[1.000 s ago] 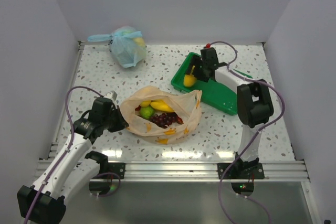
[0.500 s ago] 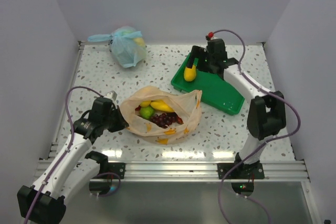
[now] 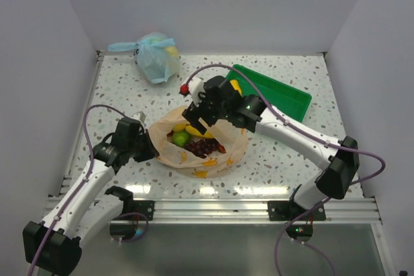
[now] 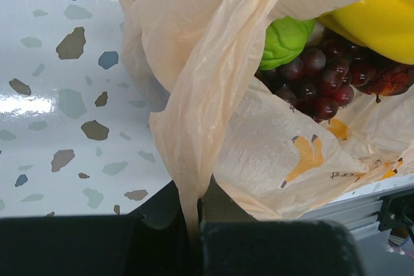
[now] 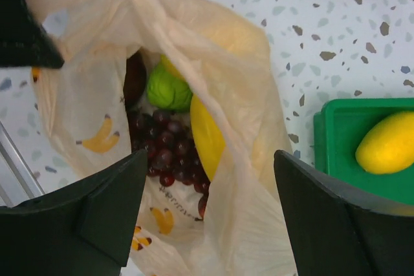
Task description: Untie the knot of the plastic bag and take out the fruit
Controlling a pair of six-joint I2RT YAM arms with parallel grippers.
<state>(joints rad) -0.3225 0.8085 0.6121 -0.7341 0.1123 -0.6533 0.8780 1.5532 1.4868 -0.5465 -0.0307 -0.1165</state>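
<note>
Left hand [image 3: 145,143] is pressed together on a fold of the thin pale-orange plastic bag [image 3: 208,158], pinching its rim just above the speckled white table [image 3: 116,88]. Right hand [image 3: 198,114] hangs spread over the bag's gaping mouth, touching nothing. Directly beneath its fingers, inside the bag, lie a green lime [image 5: 169,88], a yellow banana [image 5: 206,135] and dark purple grapes [image 5: 165,150]. Off to that hand's far right, a yellow mango [image 5: 388,141] rests in the green plastic tray [image 5: 336,134].
</note>
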